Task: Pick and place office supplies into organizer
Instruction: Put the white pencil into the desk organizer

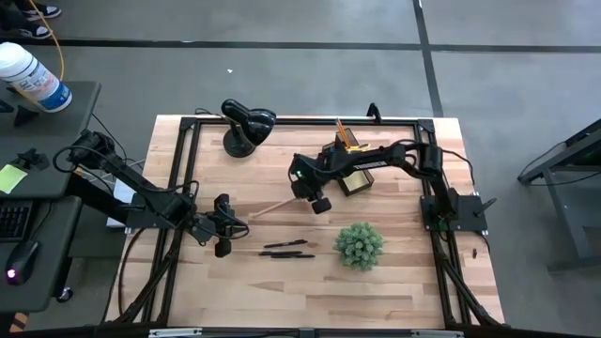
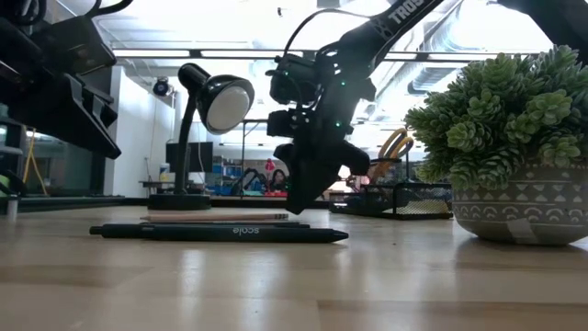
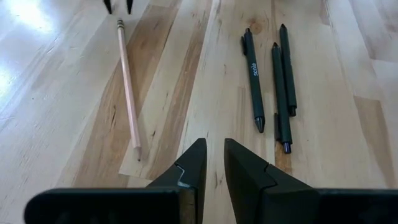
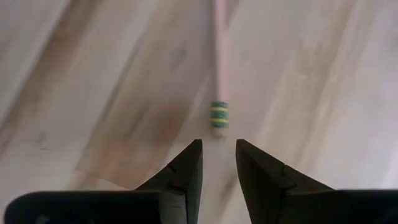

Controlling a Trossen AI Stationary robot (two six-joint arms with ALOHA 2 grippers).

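A wooden pencil (image 1: 274,207) lies flat on the table, its eraser end (image 4: 219,118) just ahead of my right gripper (image 4: 219,146). That gripper is open, points down over the pencil end, and has nothing between its fingers. Three thin black pens (image 1: 286,249) lie side by side nearer the front edge. My left gripper (image 3: 214,149) hovers left of the pens and the pencil (image 3: 129,87), its fingers a narrow gap apart and empty. The black organizer (image 1: 352,169) stands at the far middle with yellow-handled scissors and pencils upright in it.
A black domed desk lamp (image 1: 246,127) stands at the far left of the table. A round green plant (image 1: 360,244) in a patterned pot sits right of the pens. Bare wood lies along the near edge and between the pens and the pencil.
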